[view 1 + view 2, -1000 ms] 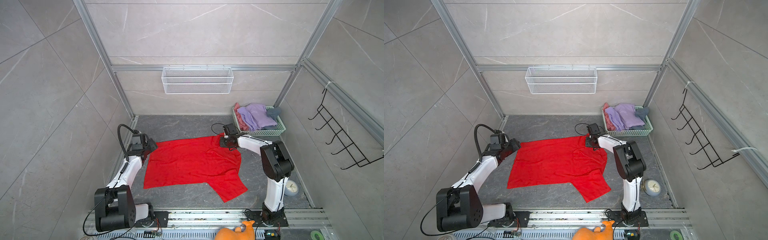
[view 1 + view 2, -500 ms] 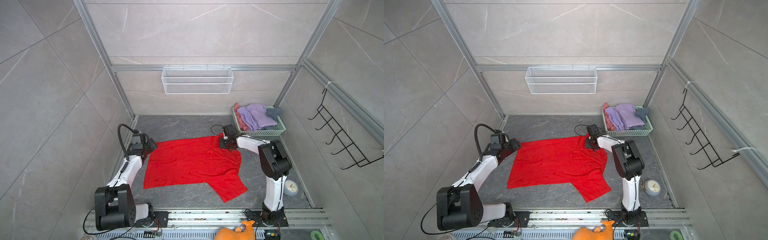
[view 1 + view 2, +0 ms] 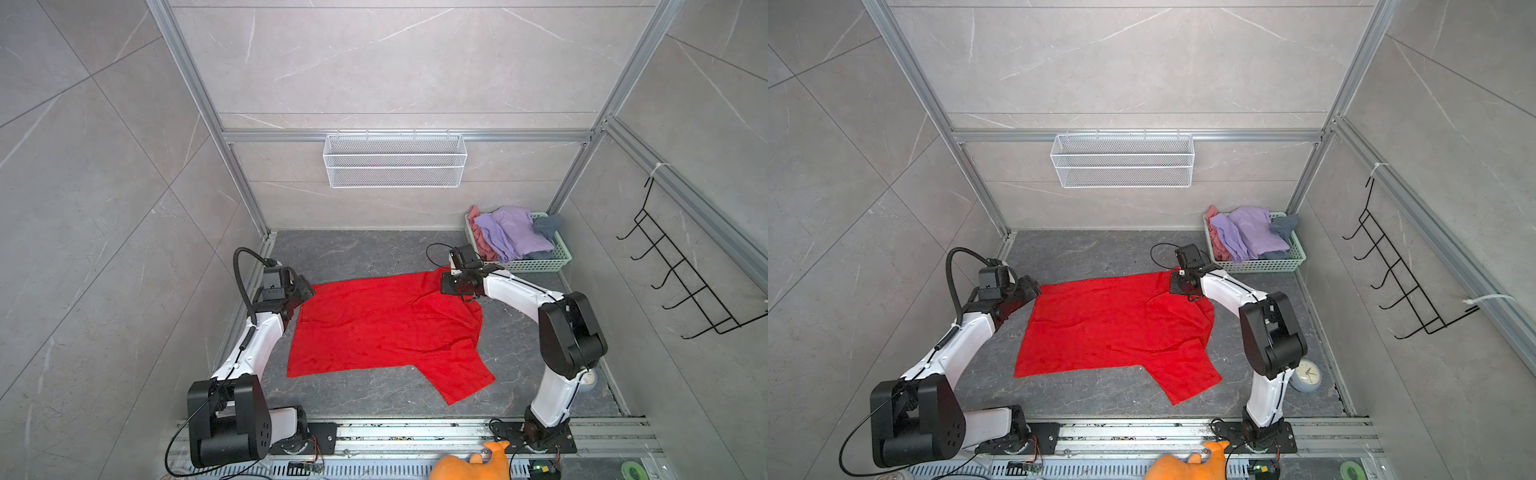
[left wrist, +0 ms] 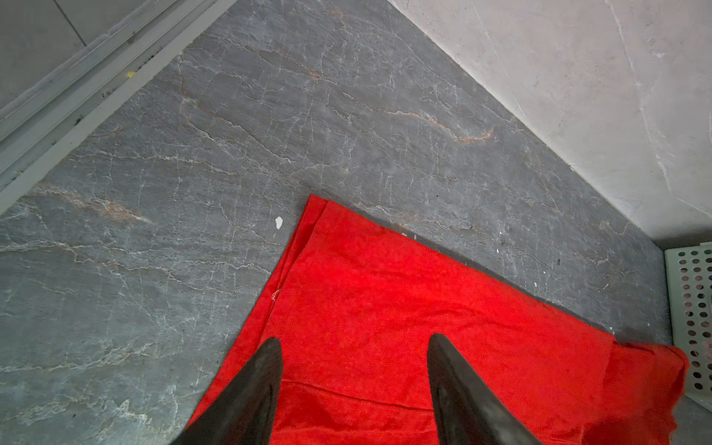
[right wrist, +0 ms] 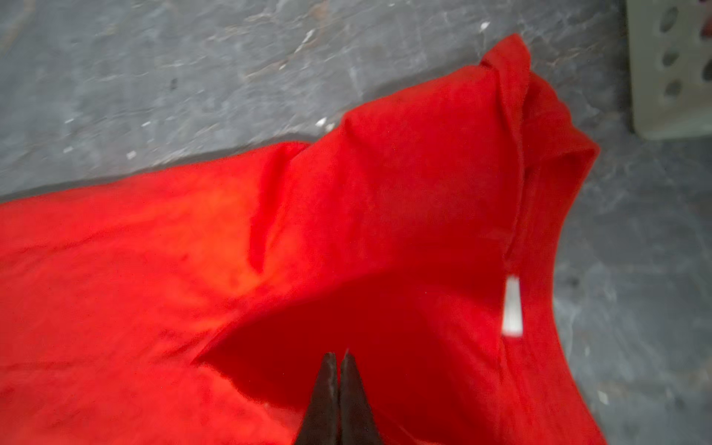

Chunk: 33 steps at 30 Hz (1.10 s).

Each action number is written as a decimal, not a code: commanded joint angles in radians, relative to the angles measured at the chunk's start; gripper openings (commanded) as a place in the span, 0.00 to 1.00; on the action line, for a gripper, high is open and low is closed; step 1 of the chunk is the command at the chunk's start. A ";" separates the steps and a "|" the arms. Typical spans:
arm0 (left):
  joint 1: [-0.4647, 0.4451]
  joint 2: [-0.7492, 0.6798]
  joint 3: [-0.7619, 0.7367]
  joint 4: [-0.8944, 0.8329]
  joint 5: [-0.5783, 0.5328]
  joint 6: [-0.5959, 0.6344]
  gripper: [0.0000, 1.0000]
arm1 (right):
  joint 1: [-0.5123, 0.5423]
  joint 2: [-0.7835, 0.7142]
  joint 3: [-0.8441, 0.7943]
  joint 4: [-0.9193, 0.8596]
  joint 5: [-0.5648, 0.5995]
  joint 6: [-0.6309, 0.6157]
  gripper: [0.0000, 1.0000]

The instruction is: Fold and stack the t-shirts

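While both arms reach low, left gripper [image 4: 352, 339] spread over red t-shirt [image 3: 386, 328] | right gripper [image 5: 339, 354] pinching it

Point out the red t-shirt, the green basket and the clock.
red t-shirt [image 3: 374, 328], in a top view, middle of its body.
green basket [image 3: 536, 264], in a top view, its front wall.
clock [image 3: 1308, 374], in a top view, its face.
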 commanded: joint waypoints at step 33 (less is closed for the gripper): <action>-0.124 0.257 0.090 -0.010 0.091 -0.132 0.64 | 0.068 0.064 0.097 0.041 0.071 0.131 0.63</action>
